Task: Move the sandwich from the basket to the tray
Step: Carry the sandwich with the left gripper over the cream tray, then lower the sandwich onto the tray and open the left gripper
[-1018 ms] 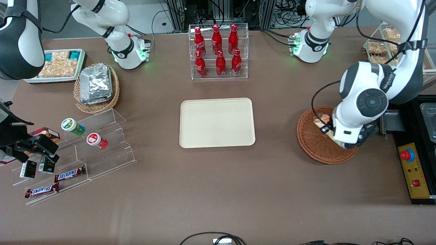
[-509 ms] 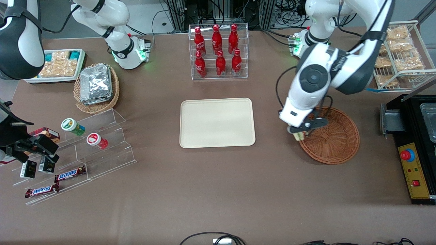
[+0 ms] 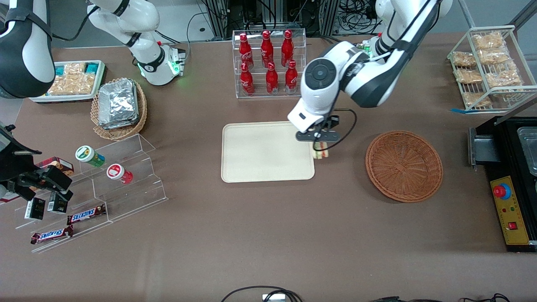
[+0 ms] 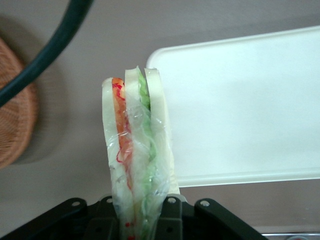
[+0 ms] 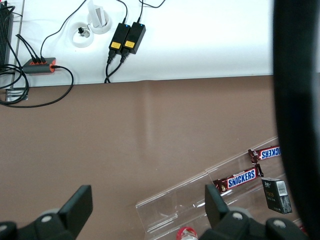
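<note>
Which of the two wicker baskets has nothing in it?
The reddish-brown round wicker basket beside the cream tray; the tan basket holds foil packs. The gripper holds the sandwich.

The sandwich (image 3: 321, 153), a plastic-wrapped wedge of pale white bread with orange-red and green filling layers, is clamped upright between the fingers of the gripper (image 3: 319, 144), held above the table at the edge of the tray (image 3: 256, 167) that faces the basket (image 3: 404, 166). The tray is a flat cream-beige rectangle with rounded corners and a low raised rim, lying bare at table centre. The basket, round, shallow, reddish-brown wicker, sits at the tray's 3 o'clock in the front view, holding nothing.
</note>
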`<move>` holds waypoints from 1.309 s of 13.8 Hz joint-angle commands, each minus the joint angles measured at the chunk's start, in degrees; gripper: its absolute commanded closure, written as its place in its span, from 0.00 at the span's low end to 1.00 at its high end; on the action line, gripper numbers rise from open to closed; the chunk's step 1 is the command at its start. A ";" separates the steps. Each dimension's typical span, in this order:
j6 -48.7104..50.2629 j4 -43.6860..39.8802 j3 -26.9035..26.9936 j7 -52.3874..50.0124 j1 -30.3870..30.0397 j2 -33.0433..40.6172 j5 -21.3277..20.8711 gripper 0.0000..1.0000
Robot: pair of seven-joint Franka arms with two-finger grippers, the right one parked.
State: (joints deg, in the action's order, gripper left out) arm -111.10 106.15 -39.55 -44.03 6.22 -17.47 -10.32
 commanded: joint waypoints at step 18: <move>-8.63 -4.44 0.44 -19.78 9.69 -20.33 -21.68 0.00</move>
State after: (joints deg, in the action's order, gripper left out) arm -121.63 104.48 -39.16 -62.78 15.95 -38.37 -31.78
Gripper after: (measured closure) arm 0.414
